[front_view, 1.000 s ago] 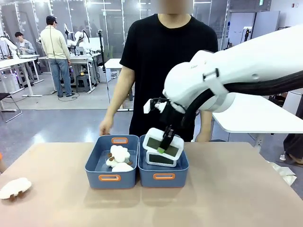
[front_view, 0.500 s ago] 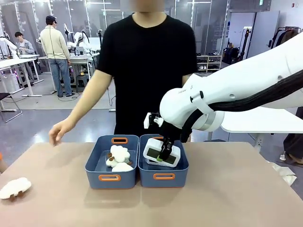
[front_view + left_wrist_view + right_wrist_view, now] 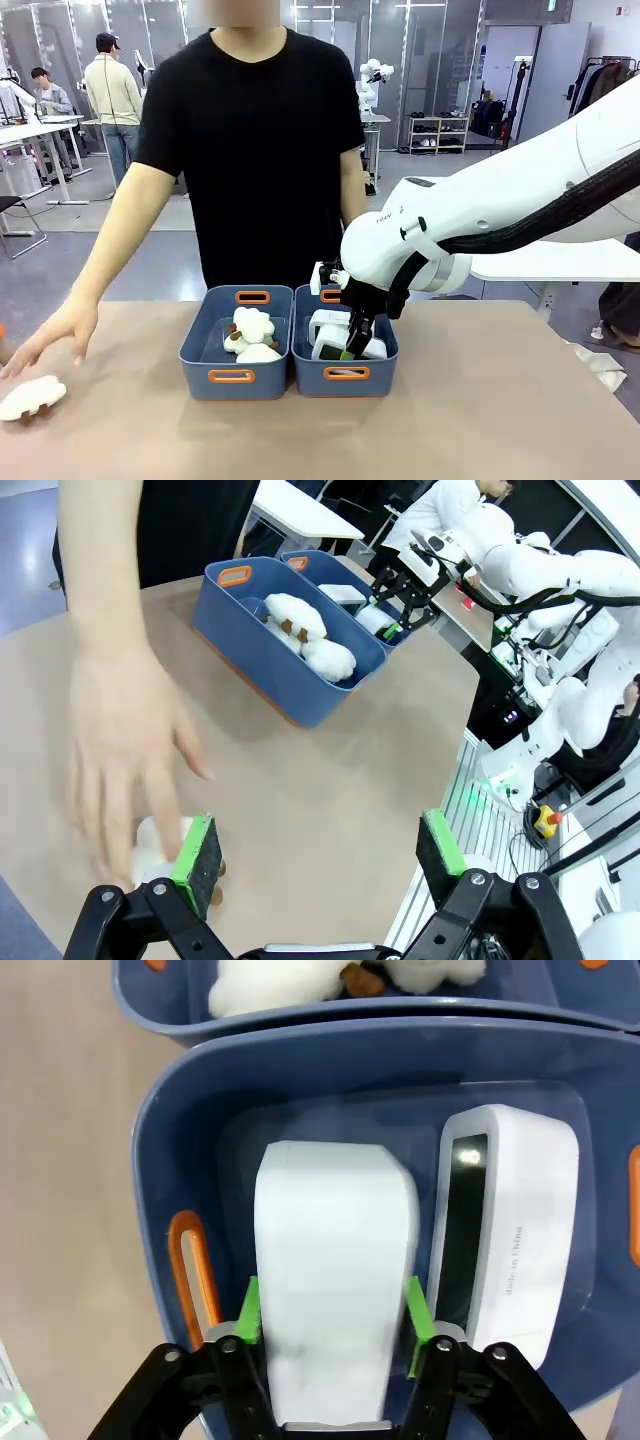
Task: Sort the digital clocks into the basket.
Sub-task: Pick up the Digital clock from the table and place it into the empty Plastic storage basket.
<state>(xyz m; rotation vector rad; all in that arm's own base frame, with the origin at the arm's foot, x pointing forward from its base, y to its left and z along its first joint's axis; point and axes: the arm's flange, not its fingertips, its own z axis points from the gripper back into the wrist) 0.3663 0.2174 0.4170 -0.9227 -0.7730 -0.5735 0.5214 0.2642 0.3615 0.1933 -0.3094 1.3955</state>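
The right-hand blue basket (image 3: pixel 372 362) holds two white digital clocks. In the right wrist view one clock (image 3: pixel 335 1260) stands on edge between my right gripper's (image 3: pixel 333 1315) green pads, slightly blurred, and the other clock (image 3: pixel 510 1240) stands on edge beside it against the basket wall (image 3: pixel 190 1160). From the front, my right gripper (image 3: pixel 348 350) reaches down into this basket over the clocks (image 3: pixel 328 330), its jaws spread wide. My left gripper (image 3: pixel 315 855) hovers open above the table with nothing between its fingers.
The left blue bin (image 3: pixel 235 375) holds white-and-brown soft objects (image 3: pixel 250 330). Another soft object (image 3: pixel 30 397) lies at the table's left edge, and the person's hand (image 3: pixel 45 335) reaches toward it. That hand (image 3: pixel 120 740) is close in front of my left gripper.
My right gripper lowered the clock into the right basket and spread its jaws. The person stepped left and moved a hand down to the soft object at the table's left.
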